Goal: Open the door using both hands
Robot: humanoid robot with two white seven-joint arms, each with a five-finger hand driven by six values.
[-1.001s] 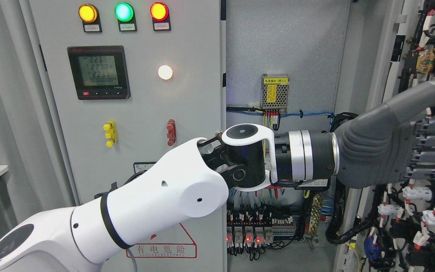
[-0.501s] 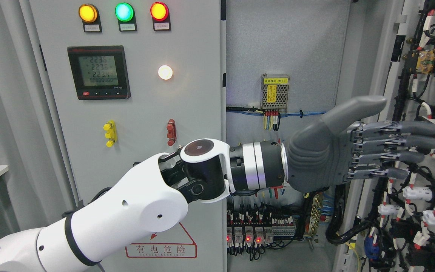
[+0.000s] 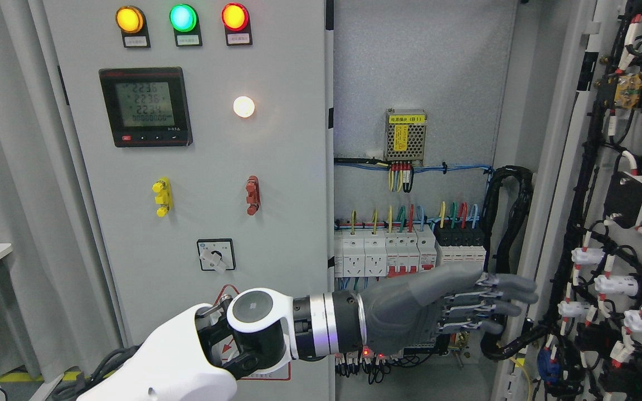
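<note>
Head view: the robot's left hand [image 3: 443,312], fingers [image 3: 513,289] extended and relaxed and gripping nothing, hangs low in front of the open electrical cabinet, before a row of circuit breakers [image 3: 385,253]. At far right, the swung-open cabinet door [image 3: 616,234] shows its wired inner face. On the left, the closed panel door [image 3: 198,184] carries indicator lamps [image 3: 183,18] and a digital meter [image 3: 145,106].

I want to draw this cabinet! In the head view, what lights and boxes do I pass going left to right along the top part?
Yellow light → green light → red light → small yellow-labelled box inside the cabinet → open right door covered in wires. The meter screen and white lamp sit below the lights.
</note>
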